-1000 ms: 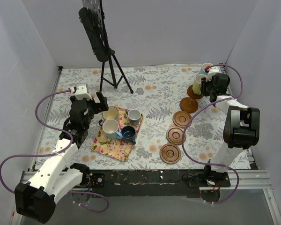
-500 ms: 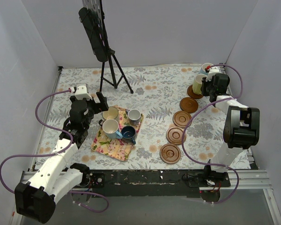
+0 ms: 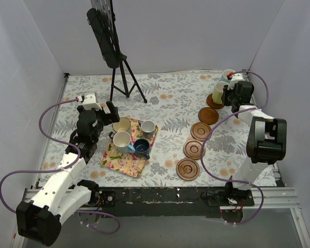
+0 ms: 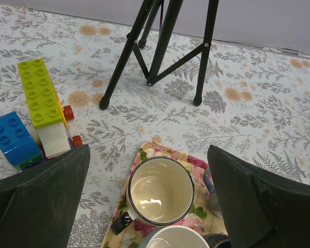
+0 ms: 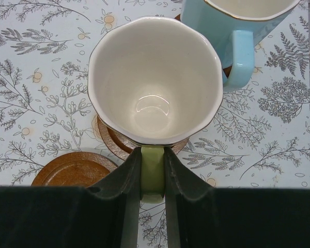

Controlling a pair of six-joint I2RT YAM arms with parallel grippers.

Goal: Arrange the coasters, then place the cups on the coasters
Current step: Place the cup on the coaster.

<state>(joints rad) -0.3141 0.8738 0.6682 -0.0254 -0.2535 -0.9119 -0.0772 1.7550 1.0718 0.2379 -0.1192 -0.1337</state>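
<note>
nothing visibly moves since earlier frame. right gripper [image 5: 153, 157] clamped on handle [image 5: 153, 181] of yellow-green ceramic mug [image 5: 155, 77], on round reddish-brown wooden coaster [image 5: 109, 140]. rigid, slick, chippable: handle grips best. left gripper [image 4: 147, 155] jaws apart.

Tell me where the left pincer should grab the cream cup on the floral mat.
Probably the handle of the cream cup, jutting toward the arm, lower left in the wrist view. Come from above on that side, open left pincer straddling it; a light blue cup crowds the near rim.
</note>
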